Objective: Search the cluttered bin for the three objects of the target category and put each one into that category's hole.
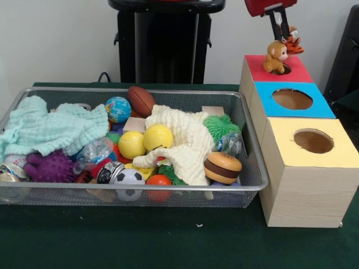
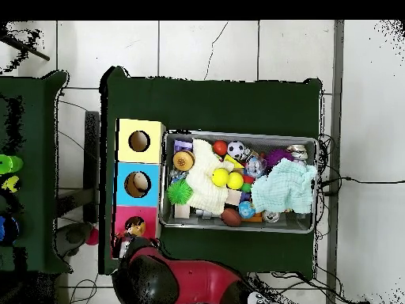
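The silver wire-mesh bin (image 1: 134, 91) lies on the green table, full of toys and cloths; it also shows in the overhead view (image 2: 237, 134). A tan-brown plush monkey (image 1: 275, 56) sits upright on the red-faced box (image 1: 258, 66), at the rim of its round hole (image 1: 286, 69). An orange striped tiger plush (image 1: 293, 42) is just behind it, in my gripper (image 1: 279, 35), which hangs right above the red box. The gripper holds the tiger. In the overhead view the monkey (image 2: 134, 228) shows on the red box (image 2: 125, 215). No third plush shows.
The blue-faced box (image 1: 263, 92) and the yellow-faced box (image 1: 280, 131) stand in a row in front of the red one. The bin holds a purple spiky ball (image 1: 50, 166), a toy burger (image 1: 222, 167), two yellow balls, a soccer ball, a football (image 1: 140, 100) and two cloths.
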